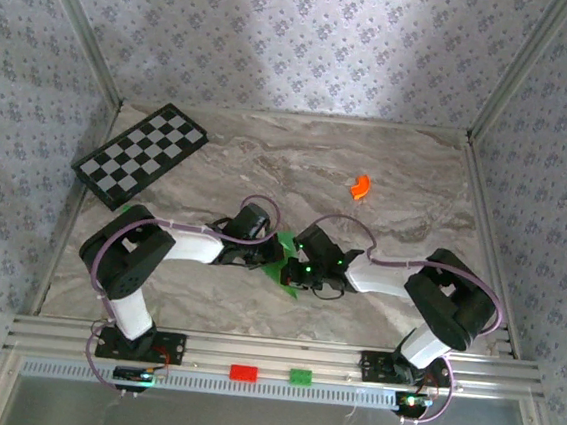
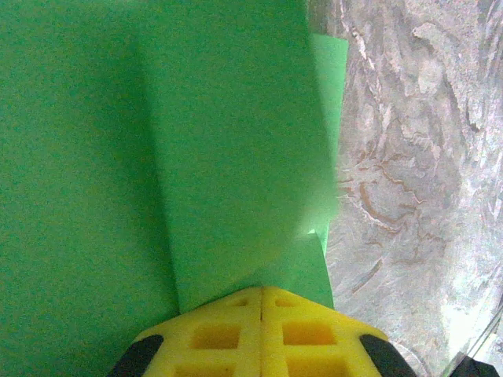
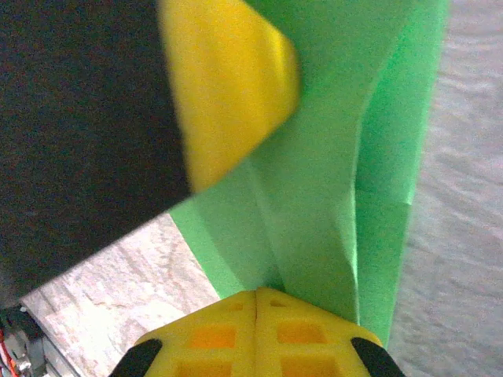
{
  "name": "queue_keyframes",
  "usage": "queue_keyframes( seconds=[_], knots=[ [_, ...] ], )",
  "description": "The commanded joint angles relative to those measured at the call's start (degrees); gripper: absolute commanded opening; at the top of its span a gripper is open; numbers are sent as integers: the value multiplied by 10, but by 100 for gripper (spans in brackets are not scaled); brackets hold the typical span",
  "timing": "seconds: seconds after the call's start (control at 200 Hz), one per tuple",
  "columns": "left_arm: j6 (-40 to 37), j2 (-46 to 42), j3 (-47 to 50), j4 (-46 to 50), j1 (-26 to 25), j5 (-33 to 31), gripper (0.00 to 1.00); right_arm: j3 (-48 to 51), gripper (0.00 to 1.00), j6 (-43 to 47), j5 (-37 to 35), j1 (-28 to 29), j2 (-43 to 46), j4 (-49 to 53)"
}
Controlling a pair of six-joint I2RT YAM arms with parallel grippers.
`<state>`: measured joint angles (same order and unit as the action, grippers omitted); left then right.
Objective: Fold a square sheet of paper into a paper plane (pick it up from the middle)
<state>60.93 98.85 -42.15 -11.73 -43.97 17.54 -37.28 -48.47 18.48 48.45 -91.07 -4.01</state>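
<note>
The square sheet of paper (image 1: 284, 256) is bright green and folded into overlapping flaps, held just above the marble table between both arms. My left gripper (image 1: 263, 258) comes from the left, and in its wrist view its yellow jaws (image 2: 262, 289) are shut on the paper (image 2: 228, 157) at a fold's lower edge. My right gripper (image 1: 299, 268) comes from the right and is shut (image 3: 256, 292) on the paper (image 3: 330, 181) where its creases meet. One of the left gripper's yellow fingers (image 3: 228, 86) shows at the top of the right wrist view, pressed on the same sheet.
A black-and-white checkered board (image 1: 140, 154) lies at the back left. A small orange curved piece (image 1: 359, 187) sits at the back right. A red block (image 1: 243, 372) and a tiny green block (image 1: 300, 376) rest on the front rail. Patterned walls enclose the table.
</note>
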Motion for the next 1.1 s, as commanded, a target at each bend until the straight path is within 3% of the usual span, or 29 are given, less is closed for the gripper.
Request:
queue_keyframes(
  seconds=[0.0,0.615,1.094],
  knots=[
    [-12,11,8,39,-3,-11,7,18,0,-17,9,-3,4,-17],
    [-12,19,26,38,9,-19,5,110,2,-51,24,-2,56,-80],
    [-11,24,32,35,15,-19,4,160,2,-47,13,9,123,-27]
  ],
)
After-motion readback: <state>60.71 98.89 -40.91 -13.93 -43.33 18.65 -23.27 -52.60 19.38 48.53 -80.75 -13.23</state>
